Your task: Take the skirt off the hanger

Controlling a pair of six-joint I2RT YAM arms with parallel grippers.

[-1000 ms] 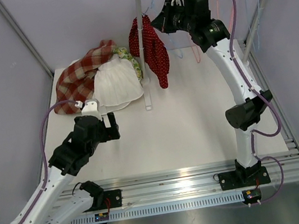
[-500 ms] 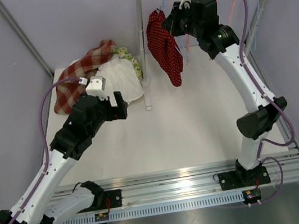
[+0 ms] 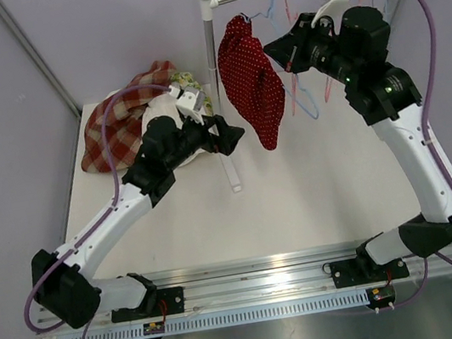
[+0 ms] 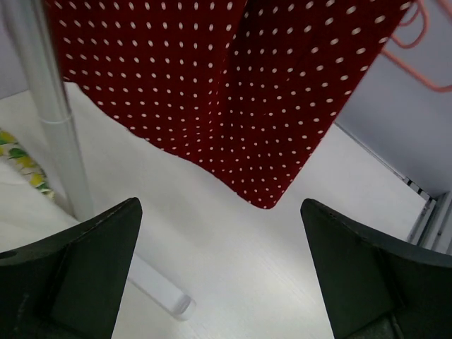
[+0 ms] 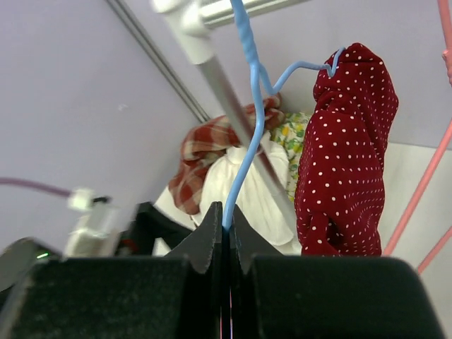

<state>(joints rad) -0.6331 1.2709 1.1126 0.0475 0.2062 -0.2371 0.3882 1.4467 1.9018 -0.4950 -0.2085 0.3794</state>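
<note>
While right gripper [image 5: 227,219] pinches the hanger [image 5: 258,106], left gripper [image 4: 219,212] gapes — facing the skirt [image 4: 233,92].

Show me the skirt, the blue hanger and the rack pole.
skirt [image 3: 252,88], top external view, middle of the cloth.
hanger [image 5: 258,120], right wrist view, wire below the twist.
pole [image 4: 53,120], left wrist view, mid-shaft.

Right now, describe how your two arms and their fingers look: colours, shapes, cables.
Both the left arm and right arm have smooth white tubular links between bulky black joint housings. A thin purple cable loops loosely along each. The fingers are matt black, broad and wedge-shaped. No markings are legible.
</note>
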